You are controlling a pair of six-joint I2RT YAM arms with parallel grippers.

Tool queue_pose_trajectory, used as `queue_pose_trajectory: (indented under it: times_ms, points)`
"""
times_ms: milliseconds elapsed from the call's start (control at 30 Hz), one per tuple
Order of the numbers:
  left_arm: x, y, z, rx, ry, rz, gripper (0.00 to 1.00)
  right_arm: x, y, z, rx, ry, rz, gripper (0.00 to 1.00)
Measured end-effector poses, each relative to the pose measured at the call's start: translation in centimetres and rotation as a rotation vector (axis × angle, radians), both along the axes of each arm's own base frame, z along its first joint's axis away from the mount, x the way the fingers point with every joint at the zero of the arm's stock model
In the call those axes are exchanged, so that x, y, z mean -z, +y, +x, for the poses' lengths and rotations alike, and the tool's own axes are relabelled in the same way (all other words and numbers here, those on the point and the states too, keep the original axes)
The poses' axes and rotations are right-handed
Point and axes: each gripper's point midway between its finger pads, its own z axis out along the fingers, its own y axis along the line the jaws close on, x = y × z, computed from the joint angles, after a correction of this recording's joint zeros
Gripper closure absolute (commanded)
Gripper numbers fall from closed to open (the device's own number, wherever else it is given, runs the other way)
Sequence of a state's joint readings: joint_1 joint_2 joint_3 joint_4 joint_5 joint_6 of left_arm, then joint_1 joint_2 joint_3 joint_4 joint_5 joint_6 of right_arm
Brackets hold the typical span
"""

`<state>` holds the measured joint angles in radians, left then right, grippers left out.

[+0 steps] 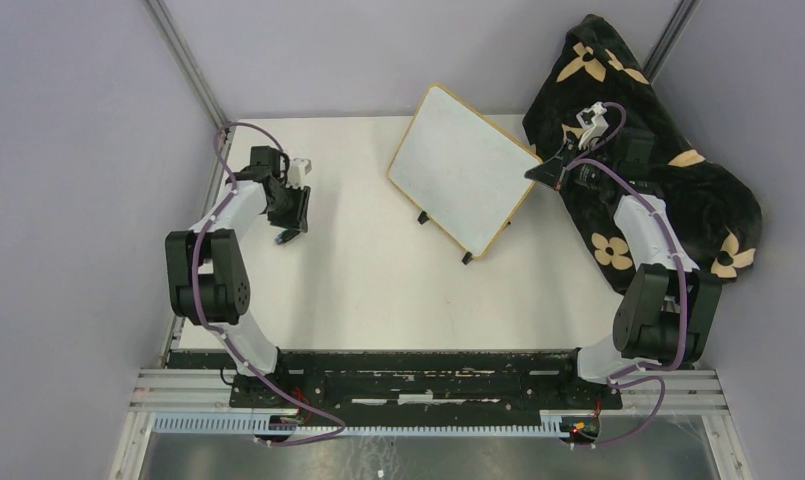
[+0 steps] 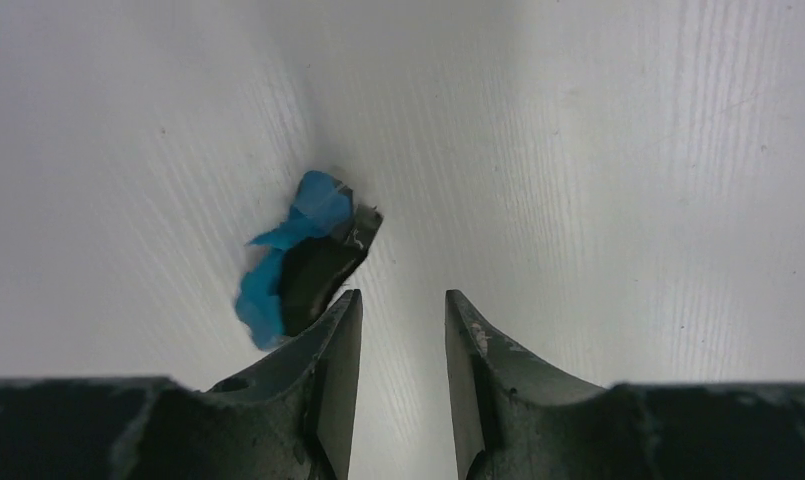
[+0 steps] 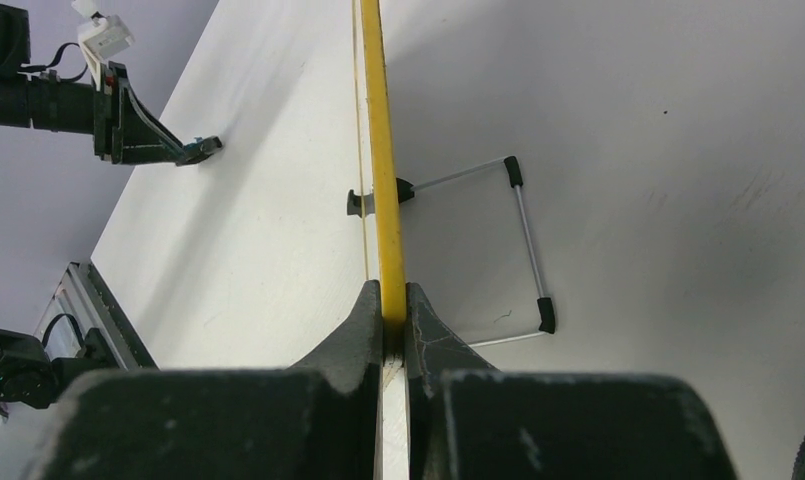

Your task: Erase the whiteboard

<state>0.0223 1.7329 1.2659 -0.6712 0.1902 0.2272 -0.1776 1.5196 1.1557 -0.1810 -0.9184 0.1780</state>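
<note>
My right gripper (image 3: 395, 300) pinched the frame edge of the whiteboard (image 1: 463, 170), which stood tilted toward the far right of the table (image 1: 378, 290). My left gripper (image 2: 403, 310) was slightly spread and empty, with a blue eraser (image 2: 303, 260) just beside it.

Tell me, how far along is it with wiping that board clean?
Looks nearly done: the whiteboard shows no marks from above. The right hand pinches its wooden edge, holding that side up. The left hand is open above the table, the blue eraser lying loose beside one finger. Probably left: letting go of the board on its stand.
</note>
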Motion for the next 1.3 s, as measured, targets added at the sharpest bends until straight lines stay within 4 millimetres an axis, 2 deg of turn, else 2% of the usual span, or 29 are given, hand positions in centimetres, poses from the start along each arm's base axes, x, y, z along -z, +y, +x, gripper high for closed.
queue_pose_trajectory:
  times_ms: [233, 467, 533, 600, 733, 767, 933, 1067, 1167, 1300]
  points:
    - [1.9, 0.1, -0.8, 0.006, 0.051, 0.008, 0.55, 0.1, -0.1, 0.1, 0.019, 0.014, -0.007, 0.82]
    - [1.9, 0.2, -0.5, 0.006, 0.039, 0.007, 0.49, 0.4, 0.0, -0.2, 0.038, 0.043, -0.031, 0.74]
    - [1.9, 0.2, -0.5, 0.006, 0.035, 0.005, 0.49, 1.1, 0.2, -0.8, 0.038, 0.088, -0.034, 0.56]
    - [1.8, 0.1, -0.4, 0.007, 0.034, 0.002, 0.49, 1.6, 0.4, -1.3, 0.037, 0.120, -0.034, 0.46]
    - [1.5, -0.1, -0.4, 0.011, 0.027, -0.008, 0.49, 2.1, 0.5, -1.8, 0.031, 0.152, -0.043, 0.06]
    - [1.4, -0.2, -0.4, 0.013, 0.024, -0.013, 0.49, 2.1, 0.5, -1.9, 0.034, 0.162, -0.039, 0.01]
    - [0.7, -0.4, -0.3, 0.018, 0.004, -0.025, 0.49, 1.9, 0.3, -2.2, 0.046, 0.162, -0.053, 0.00]
    - [0.2, -0.3, -0.2, 0.017, -0.011, -0.026, 0.49, 0.5, 0.3, -2.8, 0.057, 0.135, -0.063, 0.00]
    - [-0.6, 0.0, -0.1, 0.009, -0.035, -0.021, 0.44, -1.3, -0.2, -3.3, 0.097, 0.093, -0.085, 0.00]
    - [-3.2, 1.2, 1.1, -0.021, -0.127, -0.006, 0.42, -5.3, -1.2, -4.2, 0.187, -0.001, -0.133, 0.00]
